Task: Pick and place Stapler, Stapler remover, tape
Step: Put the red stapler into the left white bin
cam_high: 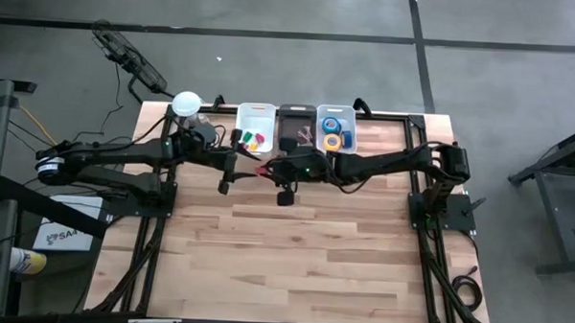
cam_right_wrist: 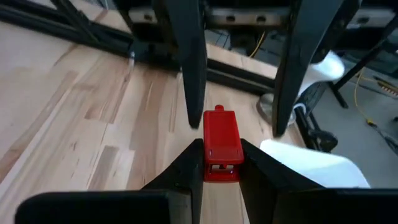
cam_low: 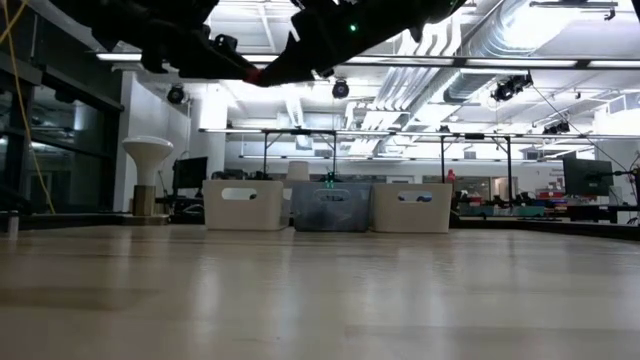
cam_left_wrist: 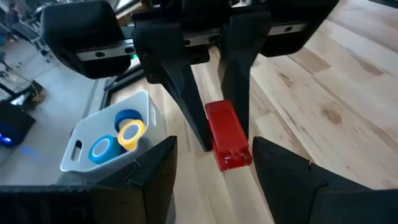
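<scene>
A red stapler (cam_right_wrist: 222, 146) hangs in the air over the table, in front of three bins at the far edge. My right gripper (cam_right_wrist: 222, 167) reaches in from the right and is shut on it. My left gripper (cam_left_wrist: 214, 180) faces it from the left, open. The left fingers (cam_right_wrist: 194, 81) stand on either side of the stapler's free end without touching it. Blue and yellow tape rolls (cam_left_wrist: 118, 140) lie in the right-hand white bin (cam_high: 334, 130). I cannot make out the stapler remover. My right gripper pinches the stapler's two long sides (cam_right_wrist: 211, 163) between its two fingers, on the half nearer its own wrist. The fingers come from the table's right, slanting slightly down, and lie along the stapler. The stapler is lifted clear, and its free end (cam_left_wrist: 233, 158) points toward my left gripper.
A white bin (cam_high: 255, 127) with small coloured blocks and a dark bin (cam_high: 292, 128) stand left of the tape bin. A white lamp-like object (cam_high: 186, 103) sits at the far left corner. Bare wood (cam_high: 294, 258) stretches toward the near edge.
</scene>
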